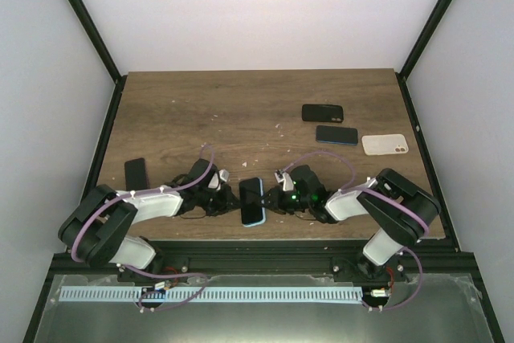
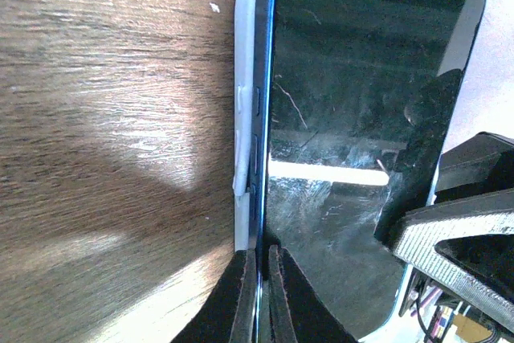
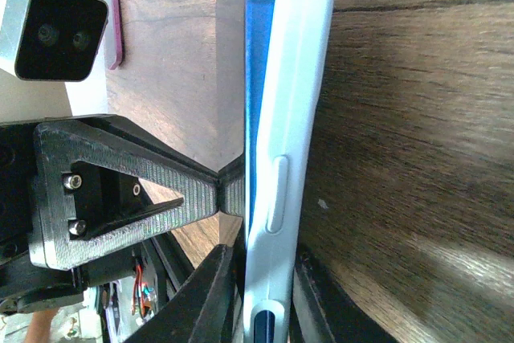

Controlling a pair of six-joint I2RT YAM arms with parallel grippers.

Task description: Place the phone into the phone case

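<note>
The phone point(image 1: 251, 201), dark-screened with a blue rim, lies near the table's front edge between both grippers. It sits partly in a pale phone case point(image 2: 243, 78), whose side wall stands a little off the blue rim. My left gripper point(image 2: 259, 299) is shut, its tips pressing on the phone's point(image 2: 361, 118) left edge. My right gripper point(image 3: 265, 287) presses both fingers against the phone case point(image 3: 293, 118), with the phone's blue edge point(image 3: 255, 54) inside it. In the top view the left gripper point(image 1: 227, 190) and right gripper point(image 1: 273, 194) flank the phone.
At the back right lie a black phone point(image 1: 323, 112), a dark blue phone point(image 1: 336, 135) and a white case point(image 1: 385, 144). Another black phone point(image 1: 136, 173) rests at the left. The table's front edge runs just below the grippers.
</note>
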